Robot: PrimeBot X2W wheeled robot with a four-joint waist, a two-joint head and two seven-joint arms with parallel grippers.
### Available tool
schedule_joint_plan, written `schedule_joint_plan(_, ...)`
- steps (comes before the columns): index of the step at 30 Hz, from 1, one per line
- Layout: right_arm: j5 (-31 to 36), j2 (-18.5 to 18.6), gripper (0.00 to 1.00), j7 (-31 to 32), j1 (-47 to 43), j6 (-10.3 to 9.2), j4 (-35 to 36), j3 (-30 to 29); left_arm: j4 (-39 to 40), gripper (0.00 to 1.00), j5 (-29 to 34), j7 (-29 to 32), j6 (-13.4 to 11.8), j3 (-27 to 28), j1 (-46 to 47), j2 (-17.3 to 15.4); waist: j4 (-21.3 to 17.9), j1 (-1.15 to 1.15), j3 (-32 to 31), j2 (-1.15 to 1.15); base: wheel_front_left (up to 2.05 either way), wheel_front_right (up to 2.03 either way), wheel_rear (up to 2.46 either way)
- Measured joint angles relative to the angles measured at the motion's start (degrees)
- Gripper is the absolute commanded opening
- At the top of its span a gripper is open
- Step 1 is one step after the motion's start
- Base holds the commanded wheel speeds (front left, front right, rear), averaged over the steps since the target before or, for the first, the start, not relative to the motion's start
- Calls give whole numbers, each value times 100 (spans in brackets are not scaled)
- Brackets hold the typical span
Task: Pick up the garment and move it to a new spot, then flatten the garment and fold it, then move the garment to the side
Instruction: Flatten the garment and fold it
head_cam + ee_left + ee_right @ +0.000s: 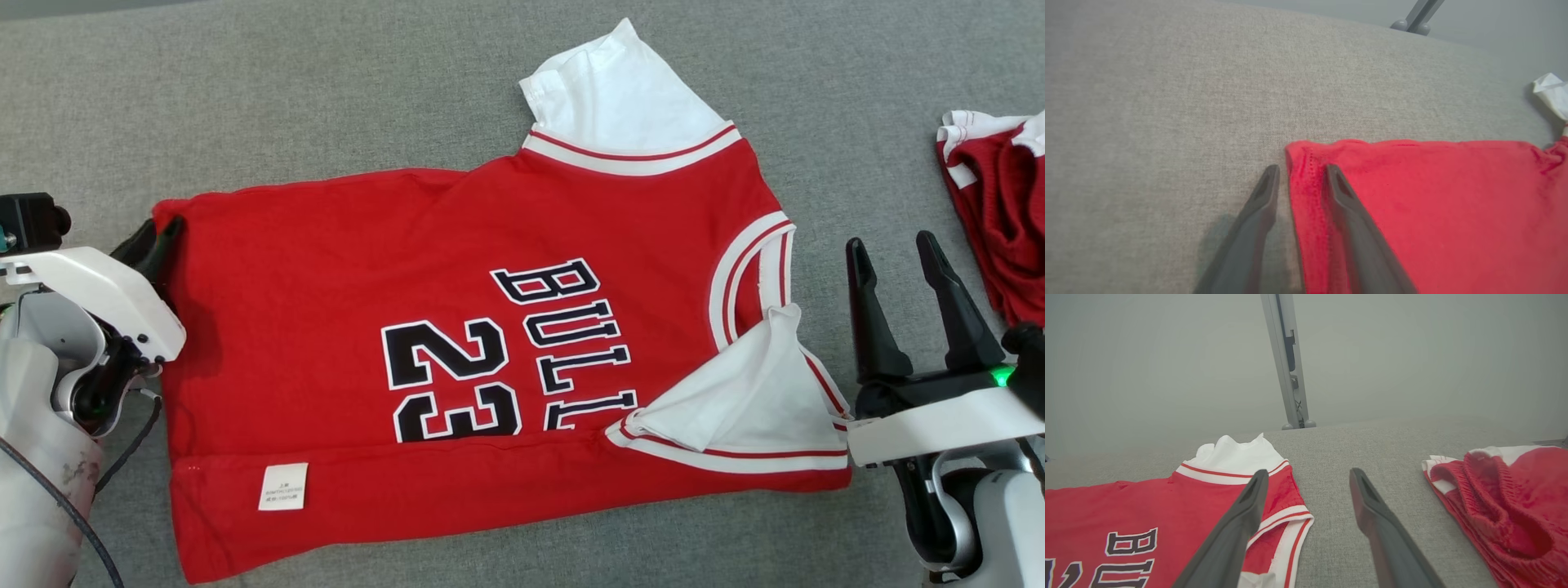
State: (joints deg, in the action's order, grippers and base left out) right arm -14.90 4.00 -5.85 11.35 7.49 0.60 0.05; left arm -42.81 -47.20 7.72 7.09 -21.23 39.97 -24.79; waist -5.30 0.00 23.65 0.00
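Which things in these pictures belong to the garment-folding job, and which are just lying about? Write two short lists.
Belonging to the job: the red jersey, the left gripper at its hem corner, the right gripper beside its sleeve.

Just lying about: the bunched red-and-white garment at the right, the metal post behind.

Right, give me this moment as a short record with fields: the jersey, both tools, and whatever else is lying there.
garment: red jersey, print side up, spread on the grey surface
fold: edge nearest the robot turned over, white label showing
sleeves: far sleeve lies outward; near sleeve flipped onto the body
left tool: closing, fingers straddling the hem at a corner
right tool: open, holding nothing, between the two garments
other: second garment, red and white, bunched, apart from the jersey
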Motion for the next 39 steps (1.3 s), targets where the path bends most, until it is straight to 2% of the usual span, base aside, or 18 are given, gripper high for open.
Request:
schedule_joint_plan(6,-226,209,100,65,425,0,-160,-63,-69,0,-160,-229,33,-328,85,36,80,0,19,0,0,0,0)
schedule_joint_plan(10,-487,554,100,220,1272,0,-544,-97,-15,0,-232,-391,33,-572,241,26,187,0,80,0,0,0,0)
schedule_joint_plan(14,-735,961,100,505,2381,0,-1337,58,21,0,-281,-533,33,-792,526,94,384,0,201,0,0,0,0)
schedule_joint_plan(19,-855,1269,100,849,3557,0,-2508,713,68,0,-361,-675,34,-1103,887,314,734,0,409,0,0,0,0)
schedule_joint_plan(26,-1063,1415,100,1150,4729,1,-3977,1696,57,0,-530,-836,34,-1548,1290,544,1223,0,764,0,0,0,0)
schedule_joint_plan(34,-1357,1441,100,1289,5500,1,-4994,2518,-8,0,-747,-1039,41,-1995,1588,628,1589,0,1072,0,0,0,0)
schedule_joint_plan(35,-1393,1447,65,1289,5581,1,-5096,2565,-21,0,-772,-1071,41,-2040,1614,626,1606,0,1097,0,0,0,0)
schedule_joint_plan(36,-1474,1456,39,1316,5656,1,-5189,2622,-34,0,-814,-1093,41,-2082,1643,630,1622,0,1113,0,0,0,0)
schedule_joint_plan(37,-1551,1456,0,1298,5701,1,-5237,2665,-46,0,-859,-1124,41,-2124,1670,628,1630,0,1120,0,0,0,0)
schedule_joint_plan(39,-1699,1461,0,1194,5760,1,-5319,2729,-66,0,-927,-1179,41,-2197,1688,620,1620,0,1111,0,0,0,0)
